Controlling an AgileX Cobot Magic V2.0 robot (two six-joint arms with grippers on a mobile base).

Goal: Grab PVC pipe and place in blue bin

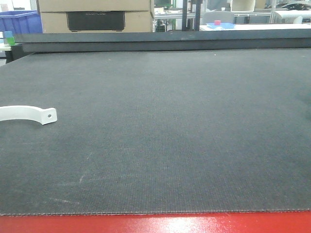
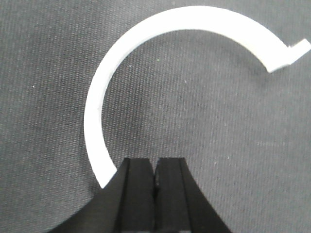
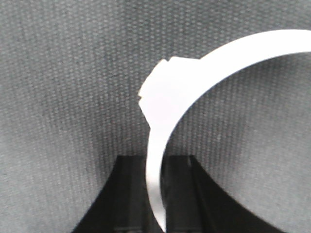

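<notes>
A white curved PVC pipe strip (image 1: 24, 114) with a flat tab and one small hole lies on the dark mat at the far left of the front view. In the left wrist view a white arched strip (image 2: 97, 107) lies flat on the mat. My left gripper (image 2: 155, 162) is shut and empty, with the strip's near end running behind its left finger. In the right wrist view my right gripper (image 3: 156, 160) is shut on the thin end of a white arched strip (image 3: 167, 97) that curves up to the right. Neither gripper shows in the front view.
The dark mat (image 1: 165, 126) covers the table, with a red front edge (image 1: 155, 223). A raised dark ledge (image 1: 165, 41) runs along the back. Beyond it stand a blue crate (image 1: 19, 22) at far left, cardboard boxes (image 1: 95, 14), and a small blue tray (image 1: 219, 25).
</notes>
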